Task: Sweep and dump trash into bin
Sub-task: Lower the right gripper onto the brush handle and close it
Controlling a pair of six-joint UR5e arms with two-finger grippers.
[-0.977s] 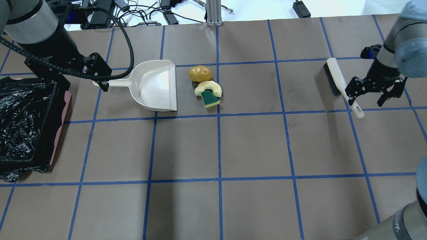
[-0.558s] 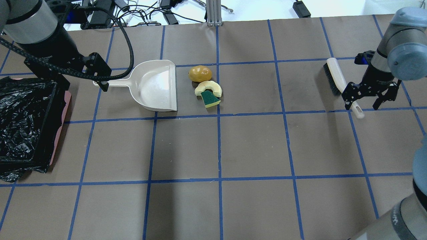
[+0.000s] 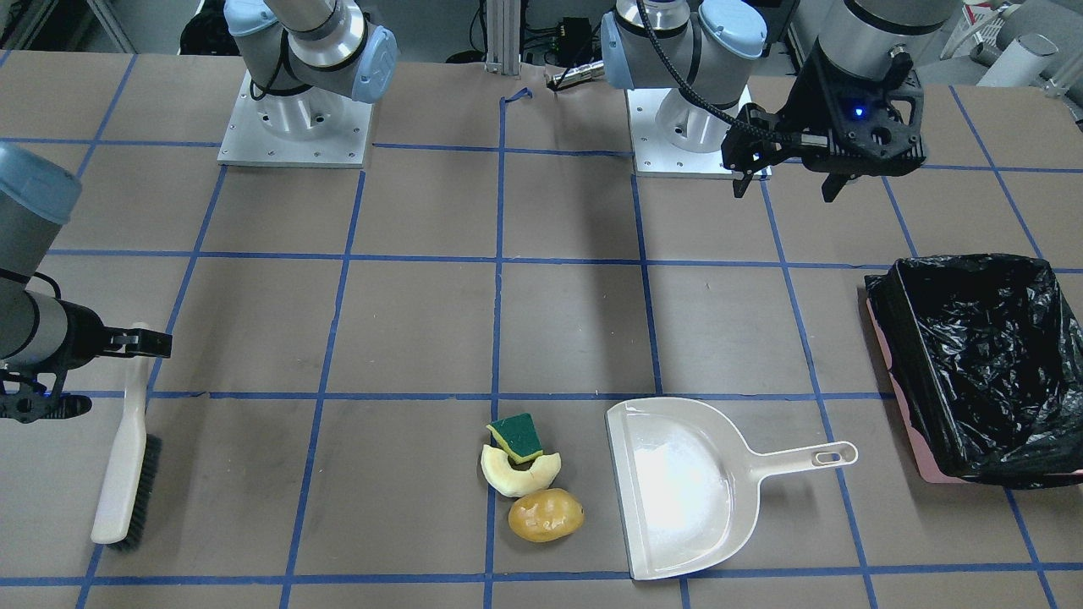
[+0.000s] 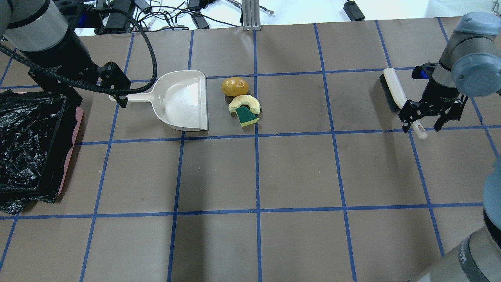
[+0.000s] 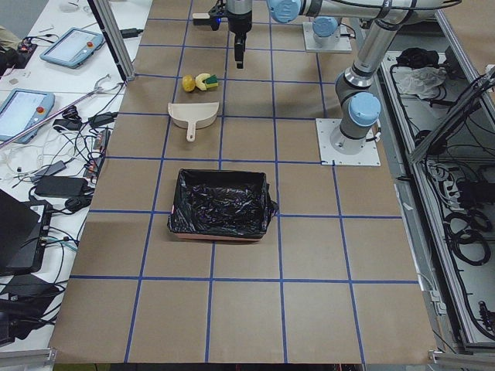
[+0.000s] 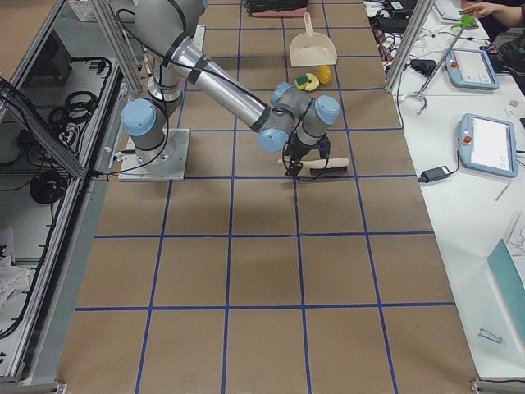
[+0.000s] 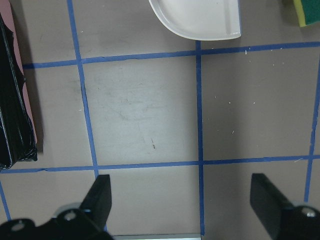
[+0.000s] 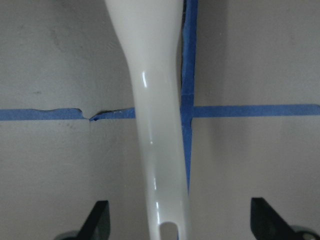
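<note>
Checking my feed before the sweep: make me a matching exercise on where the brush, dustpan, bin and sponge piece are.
Things: 1 brush; 2 dustpan; 3 bin; 4 sponge piece.
Places: A against the fruit slice; B farthest to the robot's left; C handle between the open jaws of the right gripper; D empty, mouth toward the potato-like lump.
Pairs: 1-C; 2-D; 3-B; 4-A.

Ref: dustpan (image 4: 182, 102). Mouth side: potato lump (image 4: 235, 86), fruit slice (image 4: 244, 103) and sponge piece (image 4: 246, 116) are bunched just beside the lip, blocking it. Past them, bare table (image 4: 297, 172) out to the brush (image 4: 393, 92), well apart. Handle side: bin (image 4: 54, 145) near, narrow lane between. Robot side: wide open floor.
</note>
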